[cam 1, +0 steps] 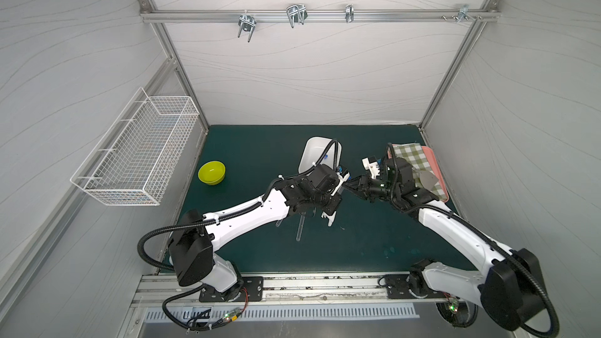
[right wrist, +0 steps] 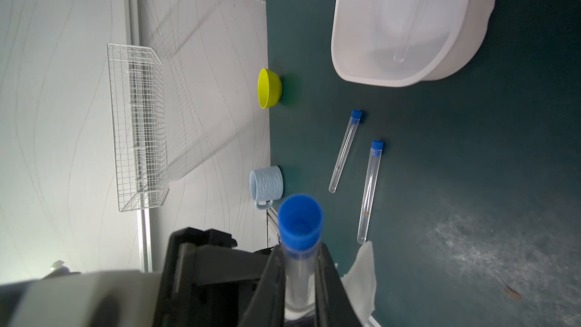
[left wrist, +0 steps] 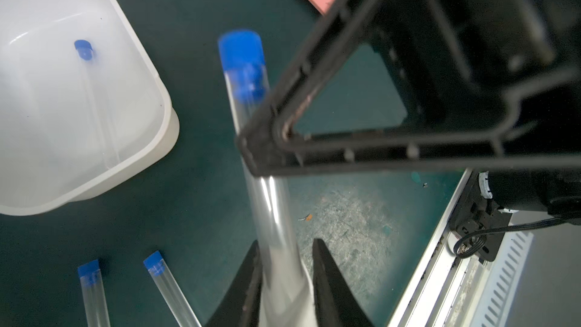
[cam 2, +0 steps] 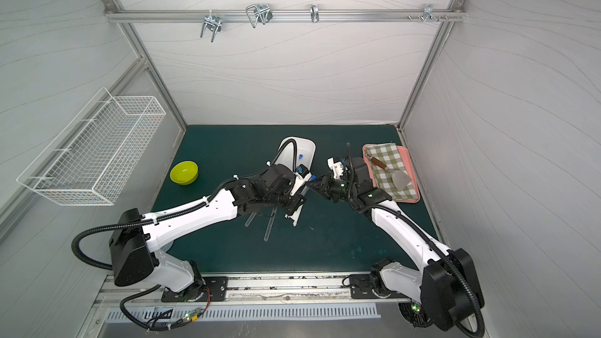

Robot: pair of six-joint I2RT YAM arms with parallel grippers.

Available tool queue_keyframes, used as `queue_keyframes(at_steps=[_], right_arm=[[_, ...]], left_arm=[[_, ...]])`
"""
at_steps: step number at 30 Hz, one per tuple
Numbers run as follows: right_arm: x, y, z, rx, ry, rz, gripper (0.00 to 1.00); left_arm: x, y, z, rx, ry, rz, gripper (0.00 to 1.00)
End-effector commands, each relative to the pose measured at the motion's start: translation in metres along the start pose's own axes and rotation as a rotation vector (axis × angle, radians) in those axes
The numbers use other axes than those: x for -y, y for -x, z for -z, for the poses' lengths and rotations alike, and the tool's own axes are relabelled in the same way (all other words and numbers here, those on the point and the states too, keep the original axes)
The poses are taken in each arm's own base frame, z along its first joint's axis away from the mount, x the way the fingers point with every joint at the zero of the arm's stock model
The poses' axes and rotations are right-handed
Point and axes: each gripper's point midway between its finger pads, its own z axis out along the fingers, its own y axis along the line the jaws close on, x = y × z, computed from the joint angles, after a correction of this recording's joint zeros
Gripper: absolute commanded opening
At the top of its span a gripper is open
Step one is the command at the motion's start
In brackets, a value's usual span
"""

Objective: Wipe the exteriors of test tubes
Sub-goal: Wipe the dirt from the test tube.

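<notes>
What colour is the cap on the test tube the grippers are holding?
Blue; the cap shows clearest in the right wrist view.

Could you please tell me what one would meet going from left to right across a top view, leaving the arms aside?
wire basket → yellow-green bowl → white tub → pink tray

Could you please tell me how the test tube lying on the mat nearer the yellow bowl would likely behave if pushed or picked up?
Lying flat on the mat, the test tube is a smooth round cylinder, so a sideways push would probably roll it. It looks empty and slim, so likely light. Its glossy clear wall may slip when grasped.
</notes>
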Motion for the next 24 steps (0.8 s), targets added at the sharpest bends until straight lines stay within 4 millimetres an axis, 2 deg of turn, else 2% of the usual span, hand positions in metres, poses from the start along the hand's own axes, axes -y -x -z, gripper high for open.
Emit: queue_keyframes(at_steps=[1,6,8,14,18,24], right_arm=[[-0.002,-0.005,0.001,0.008,0.006,-0.01,0.04],[-0.002,0.0,0.002,0.022,-0.003,-0.003,0.04],[-0.001,0.008,0.005,0.035,-0.002,-0.009,0.04],[-0.009,0.021,0.006,0.037,0.01,0.011,0.04],[-0.01,0.017,0.004,0.025,0.019,0.006,0.04],[-0.01,-0.001,0.001,0.006,0.022,-0.006,0.04]], left_arm=[[0.003,0.033,0.006,0.086,-0.013,-0.019,0.28],[0.002,0.027,0.006,0.071,-0.016,-0.015,0.28],[0.003,0.023,0.007,0.065,-0.021,-0.007,0.27],[0.003,0.01,0.007,0.053,-0.035,0.028,0.27],[0.002,0.011,0.008,0.061,-0.031,0.031,0.27],[0.003,0.027,0.006,0.085,-0.023,0.0,0.27]])
